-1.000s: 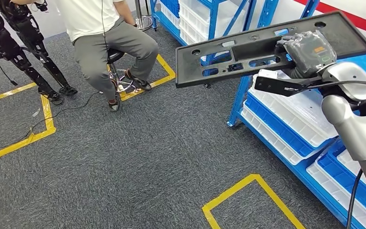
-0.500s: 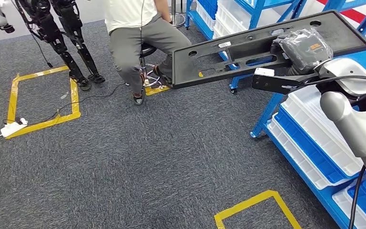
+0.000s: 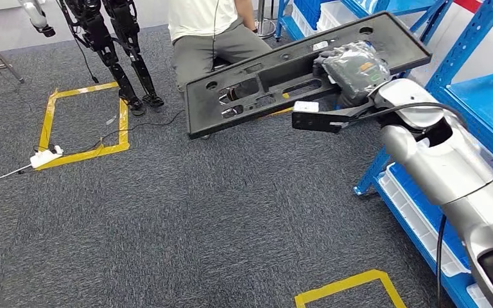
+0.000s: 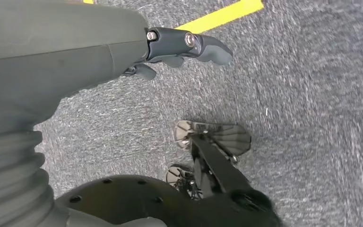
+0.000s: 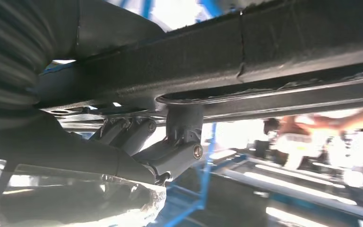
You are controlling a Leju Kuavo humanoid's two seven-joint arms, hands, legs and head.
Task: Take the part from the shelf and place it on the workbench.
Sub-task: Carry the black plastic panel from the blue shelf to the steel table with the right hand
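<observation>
Right hand [image 3: 353, 67], wrapped in a clear plastic cover, grips the long black plastic part [image 3: 276, 70] near one end; in the right wrist view the fingers [image 5: 179, 146] curl up against the underside of the part [image 5: 264, 42]. The part is held in the air, tilted, its free end reaching out past the hand over grey carpet [image 3: 199, 212]. Blue shelving [image 3: 462, 77] with white bins stands just beside the right arm. Beyond the part's far edge a person [image 3: 212, 32] sits on a stool; another legged robot [image 3: 115, 45] stands near them. Yellow tape squares [image 3: 83, 122] mark the carpet. Left hand [image 4: 179, 47] hangs over the carpet, holding nothing, fingers loosely apart.
</observation>
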